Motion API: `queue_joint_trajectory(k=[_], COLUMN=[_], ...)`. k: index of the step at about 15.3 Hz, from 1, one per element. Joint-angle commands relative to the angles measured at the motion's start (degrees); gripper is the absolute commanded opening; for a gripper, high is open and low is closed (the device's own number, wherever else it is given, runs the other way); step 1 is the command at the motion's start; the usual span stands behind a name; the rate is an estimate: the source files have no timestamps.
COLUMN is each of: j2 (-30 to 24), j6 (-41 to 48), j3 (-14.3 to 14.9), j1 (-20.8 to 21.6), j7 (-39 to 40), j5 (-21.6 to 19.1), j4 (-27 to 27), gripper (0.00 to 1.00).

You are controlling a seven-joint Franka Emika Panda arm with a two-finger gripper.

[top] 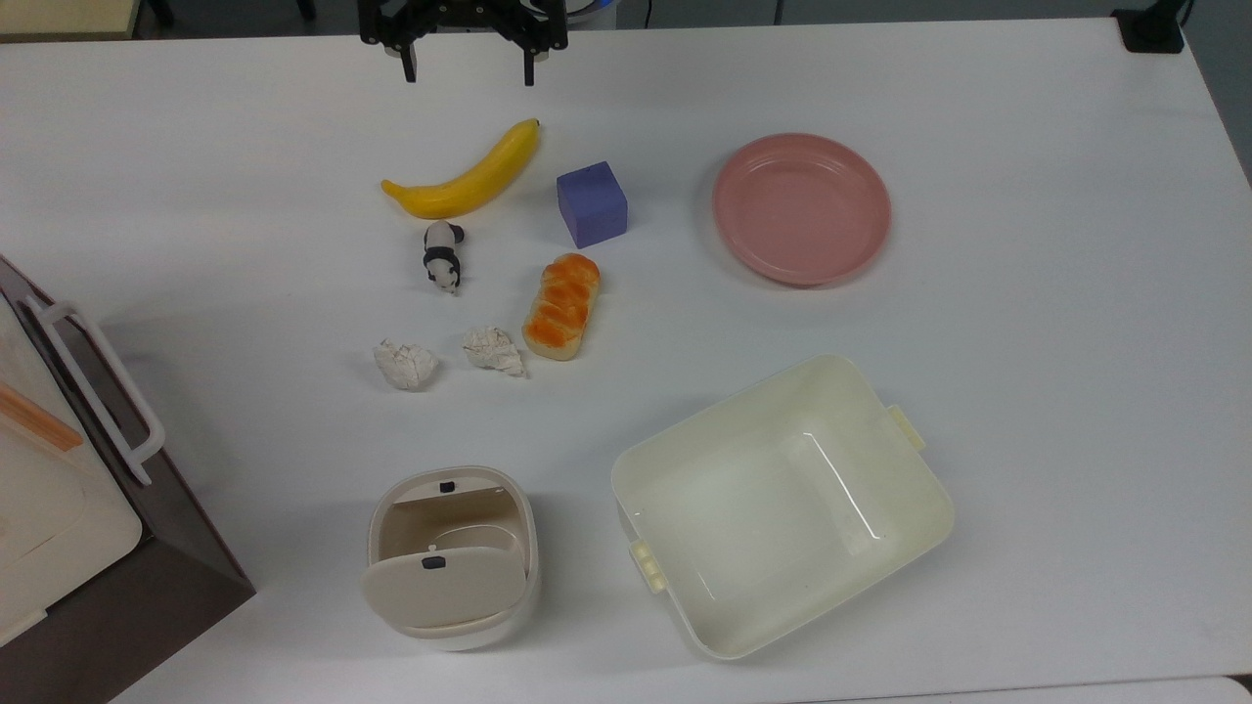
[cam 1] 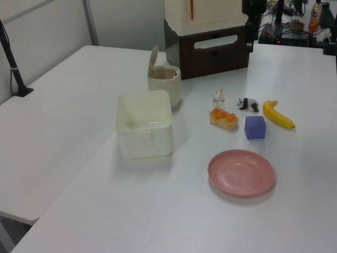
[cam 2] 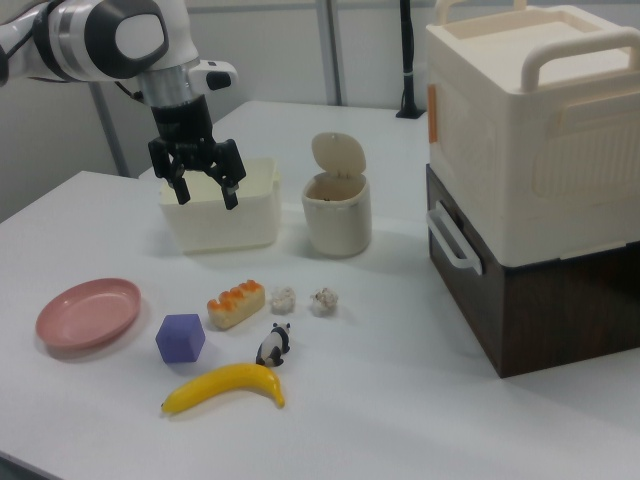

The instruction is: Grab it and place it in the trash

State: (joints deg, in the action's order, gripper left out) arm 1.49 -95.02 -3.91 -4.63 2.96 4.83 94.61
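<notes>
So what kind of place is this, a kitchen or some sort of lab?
Most likely a robotics lab or test bench, not a kitchen. A robot arm's gripper hangs over a plain white table set with toy props: a fake banana, a panda toy and a purple cube.

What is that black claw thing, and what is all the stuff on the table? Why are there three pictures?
The claw is the gripper of a robot arm; its two fingers are open and hold nothing. The three pictures show one white table at one moment: the top view looks down on it, the left view and right view look across it from two sides. On it lie a banana, a purple block, a pink plate, a toy panda, a bread roll and two paper wads. The round wad should go into the small beige bin, whose lid stands open beside the big cream tub.
</notes>
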Motion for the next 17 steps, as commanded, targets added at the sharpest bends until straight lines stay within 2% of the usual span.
queue_joint_trajectory(k=[1, 11, 14, 17], j2=[-1.4, -0.7, 0.88, 2.55], j6=[0.88, 0.36, 0.19, -0.77], j3=[0.75, 0.75, 0.84, 0.84], j1=[0.07, -0.2, -1.95, -3.62], j7=[-0.32, 0.38, 1.08, 5.29], j5=[-0.51, -0.61, -0.69, -0.78], j4=[0.32, 0.05, -1.44, -2.06], gripper=[1.0, 1.0, 1.0, 1.0])
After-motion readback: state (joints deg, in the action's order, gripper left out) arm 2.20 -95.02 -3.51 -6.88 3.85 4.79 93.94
